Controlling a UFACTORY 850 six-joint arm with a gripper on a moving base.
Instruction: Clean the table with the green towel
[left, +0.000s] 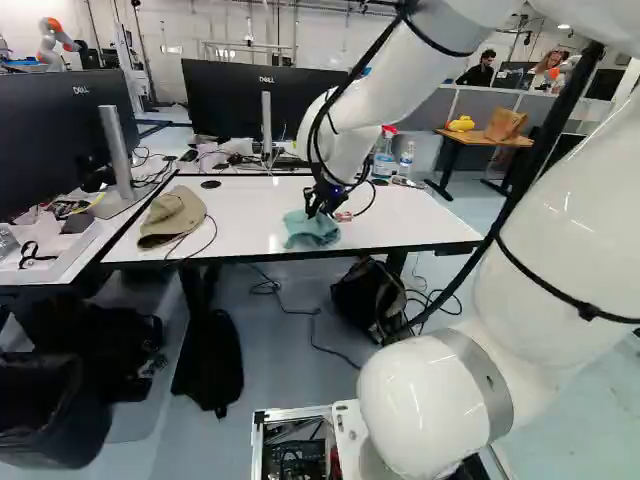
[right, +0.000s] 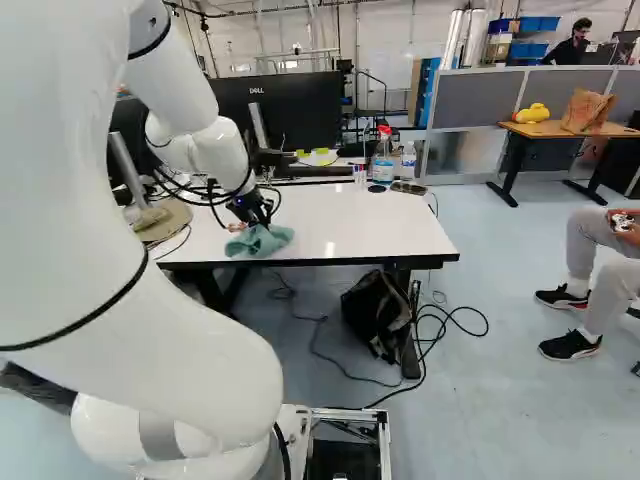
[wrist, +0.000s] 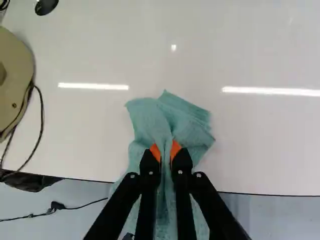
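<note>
In the left base view my gripper (left: 322, 200) points down at the near part of the white table (left: 380, 225), over the green towel (left: 312, 230). The right base view shows the crumpled towel (right: 262, 241) at the table's near edge, under the gripper. Seen from the wrist, the gripper (wrist: 166, 152) is shut on the towel (wrist: 170, 122), a fold of cloth pinched between its orange pads. Ahead of the fingers the cloth spreads over the tabletop; toward the gripper it reaches over the near edge.
A beige cap (left: 173, 216) with a thin cord lies on the table's left part. Spray bottle (right: 383, 157) and clear bottle (right: 408, 160) stand at the back. Monitors (left: 240, 95) rise behind. A black bag (right: 376, 312) lies on the floor below. Another robot (left: 52, 42) stands far off.
</note>
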